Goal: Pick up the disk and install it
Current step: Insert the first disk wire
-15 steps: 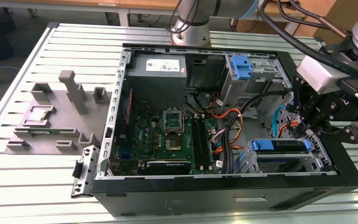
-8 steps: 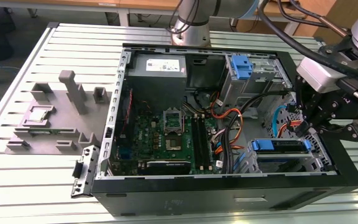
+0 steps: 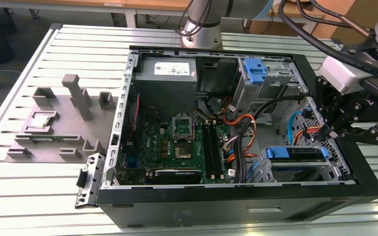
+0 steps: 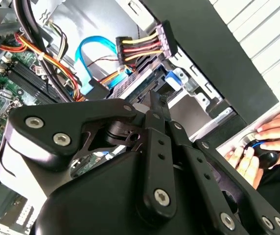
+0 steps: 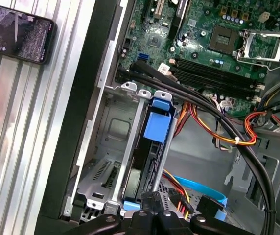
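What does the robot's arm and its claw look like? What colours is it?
The arm is a silvery-grey metal tube with darker joints, and thick black cables loop beside it. Near its end sits a white-grey block. The gripper is matt black, built from flat, rounded link plates joined by shiny silver screws.

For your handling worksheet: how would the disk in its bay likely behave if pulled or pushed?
The disk is probably rigid, with its blue bracket. It likely slides along the metal bay rather than tipping. Cables lying close might snag.

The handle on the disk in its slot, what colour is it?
Blue. The handle on the disk shows best in the first wrist view.
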`<state>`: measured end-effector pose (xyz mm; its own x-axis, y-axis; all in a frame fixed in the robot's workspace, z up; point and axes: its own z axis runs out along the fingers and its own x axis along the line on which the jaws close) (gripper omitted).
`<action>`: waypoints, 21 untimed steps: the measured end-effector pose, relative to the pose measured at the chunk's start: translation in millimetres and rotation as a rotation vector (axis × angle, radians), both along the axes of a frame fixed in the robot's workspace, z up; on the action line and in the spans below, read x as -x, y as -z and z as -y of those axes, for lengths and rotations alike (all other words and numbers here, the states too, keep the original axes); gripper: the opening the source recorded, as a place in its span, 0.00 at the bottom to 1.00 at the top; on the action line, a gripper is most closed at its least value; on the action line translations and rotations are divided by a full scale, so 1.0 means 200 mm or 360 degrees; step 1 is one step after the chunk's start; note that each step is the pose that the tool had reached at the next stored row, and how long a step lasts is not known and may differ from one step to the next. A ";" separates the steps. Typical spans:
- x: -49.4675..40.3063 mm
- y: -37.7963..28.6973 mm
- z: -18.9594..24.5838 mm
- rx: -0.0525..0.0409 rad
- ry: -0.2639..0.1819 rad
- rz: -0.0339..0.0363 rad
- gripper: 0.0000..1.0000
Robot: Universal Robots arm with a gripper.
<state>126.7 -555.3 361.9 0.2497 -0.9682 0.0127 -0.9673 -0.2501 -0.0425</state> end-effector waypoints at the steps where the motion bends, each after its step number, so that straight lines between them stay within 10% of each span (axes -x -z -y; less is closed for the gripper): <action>1: -0.004 0.000 -0.001 0.0001 0.0000 0.0000 0.10; 9: -0.008 0.003 -0.001 0.0001 -0.0083 0.0027 0.10; 15: -0.008 0.005 -0.001 0.0002 -0.0149 0.0094 0.10; 21: -0.013 0.006 -0.028 0.0005 -0.0149 0.0096 0.10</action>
<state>129.4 -549.8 360.8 0.3379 -0.9406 0.0335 -0.9353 -0.3396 -0.0991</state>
